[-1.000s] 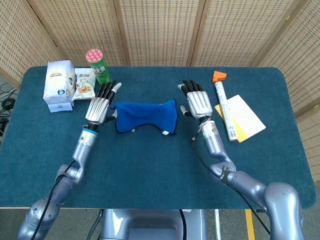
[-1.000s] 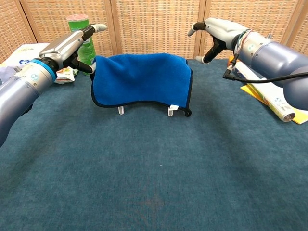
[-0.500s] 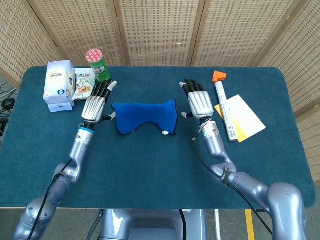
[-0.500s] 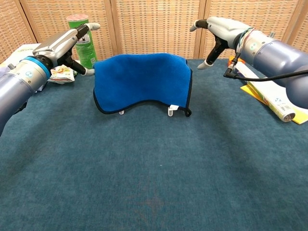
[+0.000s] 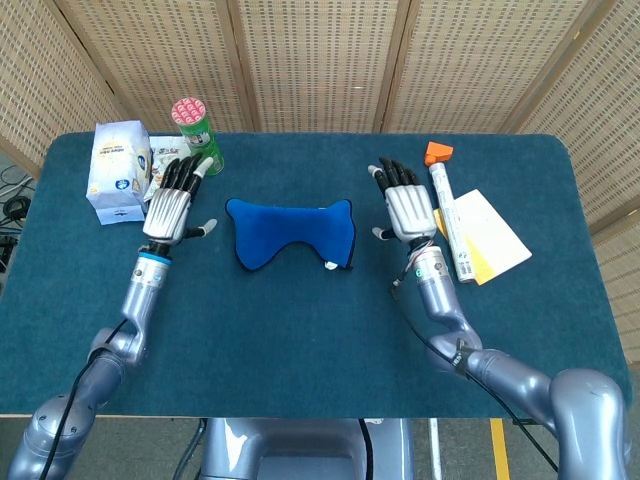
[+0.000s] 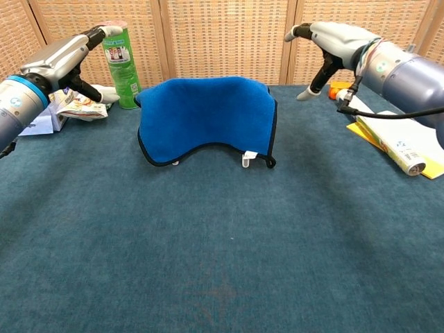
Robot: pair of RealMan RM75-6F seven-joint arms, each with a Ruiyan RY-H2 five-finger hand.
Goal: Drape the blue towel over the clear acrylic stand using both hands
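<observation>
Hanging blue towel (image 6: 207, 114) on stand | stand foot (image 6: 245, 160) seen only from chest | both hands' fingers wide, empty

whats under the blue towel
Under the blue towel, only two clear feet of the acrylic stand show at its lower hem on the table. The towel covers the rest of the stand.

My head camera looks steeply down from above my arms, taking in the whole table (image 5: 300, 320). My chest camera sits lower, still well above the table, facing forward and closer. Both share the blue towel (image 5: 290, 230) between my left hand (image 5: 172, 205) and right hand (image 5: 408, 207).
</observation>
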